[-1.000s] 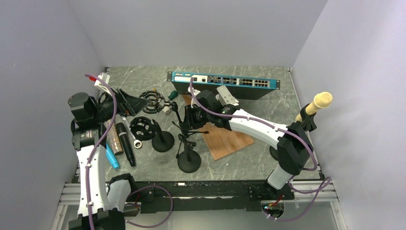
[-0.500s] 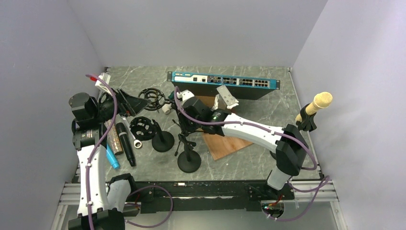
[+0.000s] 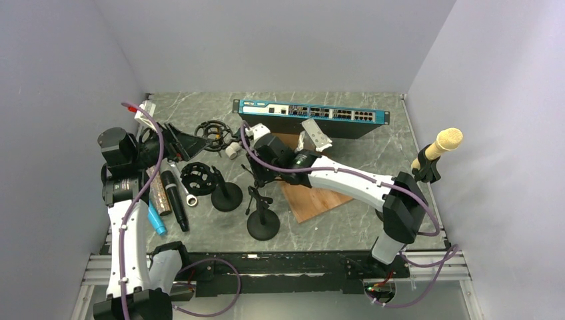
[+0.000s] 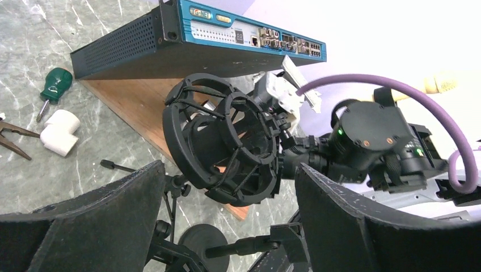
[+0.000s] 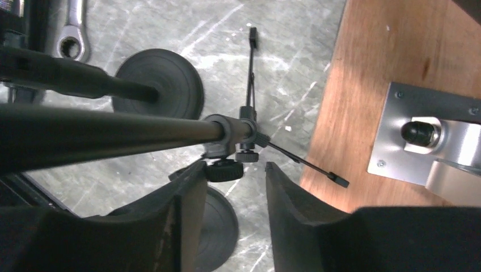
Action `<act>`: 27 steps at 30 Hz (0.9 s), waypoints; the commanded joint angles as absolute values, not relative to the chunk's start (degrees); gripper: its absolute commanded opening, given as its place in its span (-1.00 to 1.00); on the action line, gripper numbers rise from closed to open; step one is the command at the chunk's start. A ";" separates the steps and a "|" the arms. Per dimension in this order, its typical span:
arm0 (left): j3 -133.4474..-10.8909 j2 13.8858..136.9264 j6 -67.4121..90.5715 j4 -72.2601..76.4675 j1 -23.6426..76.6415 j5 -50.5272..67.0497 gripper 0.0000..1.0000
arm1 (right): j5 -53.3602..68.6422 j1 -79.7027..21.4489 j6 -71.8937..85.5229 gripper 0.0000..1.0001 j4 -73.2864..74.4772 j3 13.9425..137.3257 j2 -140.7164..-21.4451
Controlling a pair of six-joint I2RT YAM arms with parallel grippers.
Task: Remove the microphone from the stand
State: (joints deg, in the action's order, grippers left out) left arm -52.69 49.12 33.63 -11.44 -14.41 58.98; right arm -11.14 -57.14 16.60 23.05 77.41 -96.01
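While right gripper (image 5: 233,168) hangs slightly parted over tripod stand (image 5: 227,130) and left gripper (image 4: 227,170) gapes empty, microphone (image 3: 441,145) leans up-right far rightward, nearer right arm (image 3: 353,180).

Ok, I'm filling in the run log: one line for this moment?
left gripper open, facing black ring-shaped shock mount | right gripper open at knob of black metal stand | cream foam-headed microphone tilted at far right, untouched
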 commanded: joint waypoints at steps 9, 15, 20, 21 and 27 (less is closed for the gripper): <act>-54.05 49.42 33.19 -9.27 -13.56 59.68 0.75 | 6.52 -49.44 28.83 0.44 22.19 74.88 -92.54; -54.13 49.14 32.66 -10.15 -13.45 59.58 0.75 | 10.91 -45.81 33.35 0.38 19.33 73.84 -92.59; -54.00 49.05 32.83 -9.82 -13.31 59.50 0.75 | 14.21 -44.93 35.66 0.15 17.66 73.94 -93.53; -53.97 49.04 32.83 -9.76 -13.30 59.50 0.75 | 14.91 -44.87 36.06 0.12 17.00 73.73 -93.66; -53.61 48.95 32.82 -9.58 -13.23 59.50 0.75 | 16.14 -44.91 36.91 -0.38 15.83 73.10 -94.47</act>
